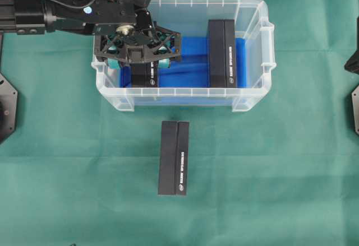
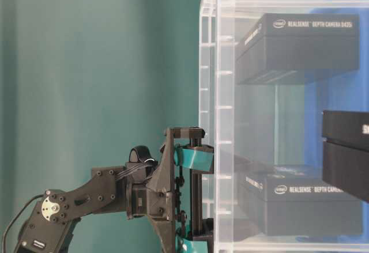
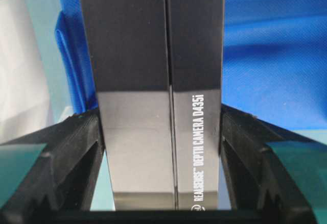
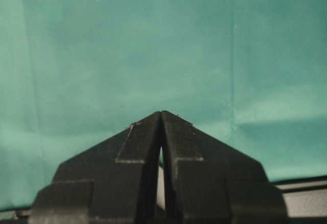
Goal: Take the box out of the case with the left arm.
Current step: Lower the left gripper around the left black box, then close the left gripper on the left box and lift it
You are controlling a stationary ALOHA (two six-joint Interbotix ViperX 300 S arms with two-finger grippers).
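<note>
Overhead footage shows the left gripper (image 1: 138, 55) lowered into the left end of the case (image 1: 255, 36), straddling a black box (image 1: 144, 73) on the blue floor sheet (image 1: 190, 61); a second box (image 1: 222, 54) stands to the right, a third box (image 1: 173, 157) lies outside on the green cloth (image 1: 280, 173). Only the left wrist view shows the fingers (image 3: 82, 147) pressed against both sides of that box, gripping it. Right gripper (image 4: 161, 132), seen only by its own camera, sits clenched over bare cloth.

Even, soft light is falling from above, casting only faint shadows on the green cloth (image 1: 269, 173). Glare is streaking the black box (image 3: 153, 132), and its near end is sharp.
</note>
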